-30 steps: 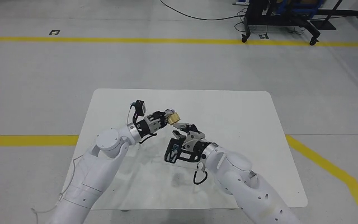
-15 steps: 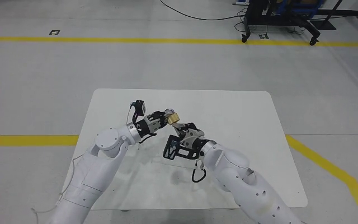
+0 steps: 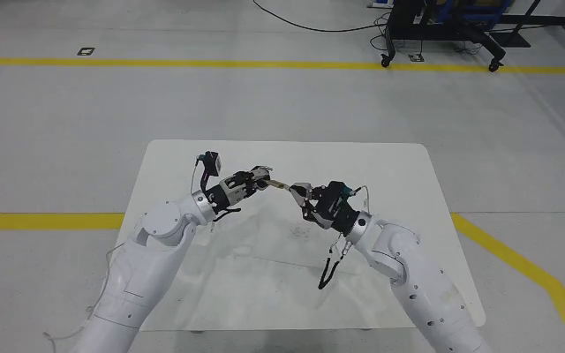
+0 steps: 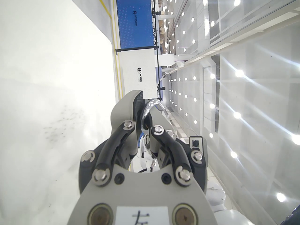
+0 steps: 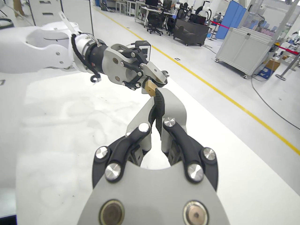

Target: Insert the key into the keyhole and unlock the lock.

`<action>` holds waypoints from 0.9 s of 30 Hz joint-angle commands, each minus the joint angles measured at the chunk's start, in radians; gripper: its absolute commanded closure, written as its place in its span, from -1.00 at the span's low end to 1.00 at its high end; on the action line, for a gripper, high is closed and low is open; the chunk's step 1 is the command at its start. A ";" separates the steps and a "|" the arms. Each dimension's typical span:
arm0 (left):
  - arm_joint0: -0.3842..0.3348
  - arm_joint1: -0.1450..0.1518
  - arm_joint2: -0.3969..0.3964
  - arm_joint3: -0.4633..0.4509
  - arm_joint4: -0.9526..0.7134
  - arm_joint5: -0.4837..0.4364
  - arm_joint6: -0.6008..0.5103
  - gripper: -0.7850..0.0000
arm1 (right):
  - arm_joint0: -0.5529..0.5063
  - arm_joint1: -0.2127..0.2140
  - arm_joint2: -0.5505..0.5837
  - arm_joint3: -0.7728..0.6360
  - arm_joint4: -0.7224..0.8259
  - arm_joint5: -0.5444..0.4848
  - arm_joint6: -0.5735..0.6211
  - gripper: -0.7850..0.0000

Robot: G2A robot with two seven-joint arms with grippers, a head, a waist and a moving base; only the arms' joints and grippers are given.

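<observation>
1. We see the left gripper (image 3: pixel 261 177) held above the middle of the white bench (image 3: pixel 397 176). It is clenched on the lock (image 3: pixel 275 184), a small brass padlock.
2. From the left wrist view, the lock's silver shackle (image 4: pixel 151 105) curves out between the two fingers of that gripper, which press on it from either side.
3. From the right wrist view, the lock's brass body (image 5: pixel 150 89) juts out below the left gripper's fingertips. It is clear of the bench and faces the other arm.
4. The right gripper (image 3: pixel 298 190) meets the left one almost tip to tip over the bench and is also raised off the surface.
5. Its fingers are drawn together, and the black ribbed pads (image 5: pixel 161 108) leave only a thin slit between them.
6. The tips of the right gripper sit just beside the brass body. We cannot tell whether they touch it.
7. The key is hidden from us. We cannot make out whether it sits between the right gripper's pads, nor whether it has entered the keyhole.
8. The shackle looks seated in the body from the left wrist view, though the fingers cover most of it.
9. Beyond the bench, a yellow floor line (image 3: pixel 265 63) runs across the hall, and a black wheeled cart (image 3: pixel 441 26) stands at the far right.
</observation>
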 commanded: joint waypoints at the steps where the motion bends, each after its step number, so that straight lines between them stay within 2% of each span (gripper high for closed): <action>1: 0.004 0.001 -0.001 -0.008 0.014 -0.007 -0.002 1.00 | 0.004 0.001 0.002 0.014 0.029 -0.032 -0.011 1.00; 2: 0.006 0.001 0.000 -0.011 0.021 -0.010 -0.002 1.00 | 0.009 0.002 0.003 0.022 0.037 -0.046 -0.014 0.80; 3: 0.007 0.001 0.001 -0.014 0.025 -0.009 0.000 1.00 | 0.012 0.002 0.006 0.028 0.041 -0.054 -0.016 -0.33; 4: 0.009 0.000 0.002 -0.016 0.028 -0.007 0.002 1.00 | 0.014 0.003 0.010 0.030 0.043 -0.060 -0.019 -1.00; 9: 0.000 0.001 0.021 -0.030 0.096 0.006 -0.007 1.00 | -0.038 0.020 0.100 0.022 0.047 -0.096 -0.095 -1.00; 12: -0.020 0.001 0.059 -0.044 0.200 0.030 -0.034 1.00 | -0.112 0.038 0.211 0.005 0.038 -0.117 -0.153 -1.00; 15: -0.060 -0.001 0.125 -0.040 0.327 0.097 -0.090 1.00 | -0.206 0.056 0.340 -0.024 0.022 -0.123 -0.188 -1.00; 17: -0.096 -0.008 0.180 -0.021 0.380 0.157 -0.149 1.00 | -0.206 0.056 0.340 -0.024 0.022 -0.123 -0.188 -1.00; 19: -0.139 -0.018 0.242 0.023 0.411 0.260 -0.222 1.00 | -0.206 0.056 0.340 -0.024 0.022 -0.123 -0.188 -1.00; 22: -0.210 -0.041 0.308 0.098 0.413 0.421 -0.260 1.00 | -0.206 0.056 0.340 -0.024 0.022 -0.123 -0.188 -1.00; 27: -0.280 -0.067 0.380 0.180 0.453 0.453 -0.264 1.00 | -0.206 0.056 0.340 -0.024 0.022 -0.123 -0.188 -1.00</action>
